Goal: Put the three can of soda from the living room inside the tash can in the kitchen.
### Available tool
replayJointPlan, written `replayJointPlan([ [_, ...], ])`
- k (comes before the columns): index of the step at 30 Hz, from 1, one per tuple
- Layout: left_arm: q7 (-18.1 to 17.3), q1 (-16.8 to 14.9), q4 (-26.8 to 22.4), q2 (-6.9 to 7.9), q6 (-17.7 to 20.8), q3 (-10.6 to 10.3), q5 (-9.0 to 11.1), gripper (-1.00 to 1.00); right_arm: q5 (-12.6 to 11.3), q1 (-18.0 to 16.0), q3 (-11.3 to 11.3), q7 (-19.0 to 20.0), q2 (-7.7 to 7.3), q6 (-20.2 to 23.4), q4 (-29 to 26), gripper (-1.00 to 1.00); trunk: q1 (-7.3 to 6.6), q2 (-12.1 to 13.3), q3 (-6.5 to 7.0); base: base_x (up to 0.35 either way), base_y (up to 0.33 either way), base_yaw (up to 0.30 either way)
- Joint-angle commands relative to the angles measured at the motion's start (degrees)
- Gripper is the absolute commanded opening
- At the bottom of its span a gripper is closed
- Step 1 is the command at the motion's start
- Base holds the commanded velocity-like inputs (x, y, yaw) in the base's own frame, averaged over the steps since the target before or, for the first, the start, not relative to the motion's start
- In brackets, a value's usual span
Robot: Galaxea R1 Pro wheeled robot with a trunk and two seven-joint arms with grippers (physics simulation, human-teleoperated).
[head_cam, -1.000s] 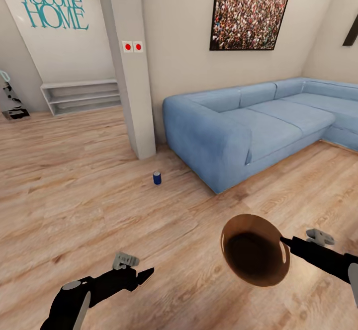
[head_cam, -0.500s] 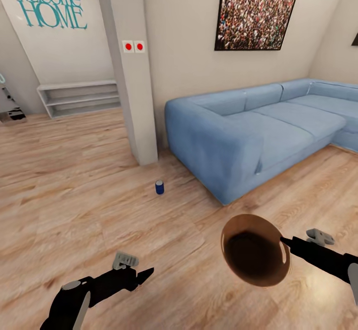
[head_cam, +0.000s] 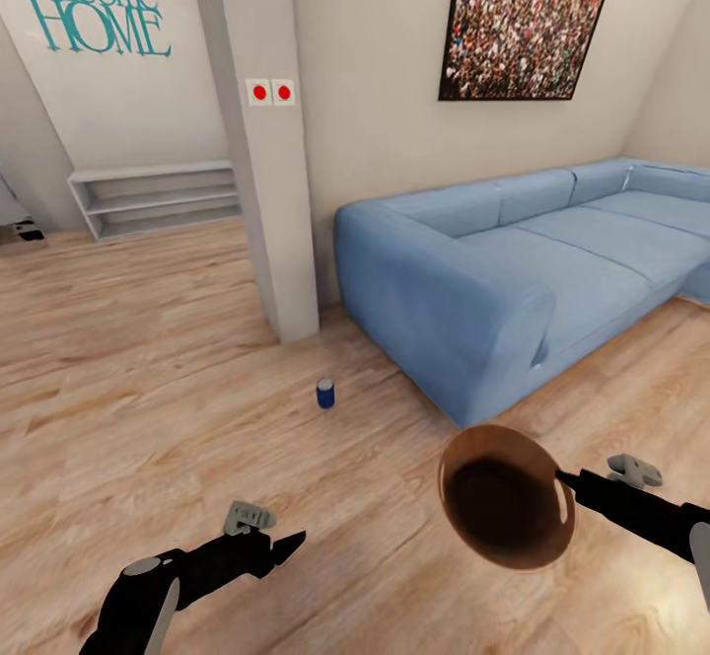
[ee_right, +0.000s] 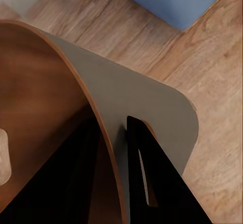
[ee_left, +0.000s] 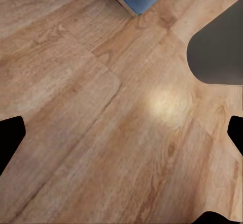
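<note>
The living room's light wood floor (head_cam: pixel 148 359) fills the lower half of the head view. The blue sofa (head_cam: pixel 493 270) sits at two o'clock beneath a framed crowd picture (head_cam: pixel 528 19), and a white pillar (head_cam: pixel 261 142) rises at eleven o'clock.

Next in size, the tash can (head_cam: pixel 505 497) hangs at four o'clock, carried over the floor by the right end effector (head_cam: pixel 562 477). Its brown inside faces the head camera. In the right wrist view the black fingers (ee_right: pixel 152 183) pinch the bin's wall, one inside and one outside, so this end effector is clamped on the rim. What shows of the bin's interior looks empty, though its depth is dark.

The left end effector (head_cam: pixel 286 545) is at seven o'clock, holding nothing. Its fingers (ee_left: pixel 11 140) stand wide apart in the left wrist view.

Smallest, the blue soda can (head_cam: pixel 325 394) stands upright on the floor near the centre of the head view, just ahead of the pillar's base and well apart from both end effectors.

Judging from this, no can is in the bin yet. This blue one awaits pickup, the two orange ones must be found, and the bin appears bound for the kitchen afterwards.
</note>
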Motion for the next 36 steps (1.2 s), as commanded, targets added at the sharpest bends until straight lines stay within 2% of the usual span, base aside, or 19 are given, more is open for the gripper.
replayJointPlan([
  [1,0.00,0.00,0.00,0.00,-0.01,0.00,0.00,1.00,-1.78,-0.04,0.01,0.08,-0.01,0.36,-0.04,-1.00,0.00,0.00,0.01,0.320,0.213,0.000],
  [36,0.96,0.00,0.52,-0.09,-0.10,0.00,-0.09,1.00,-1.78,-0.03,0.01,0.08,-0.02,0.36,-0.04,-1.00,0.00,0.00,0.01,0.320,0.201,0.000],
])
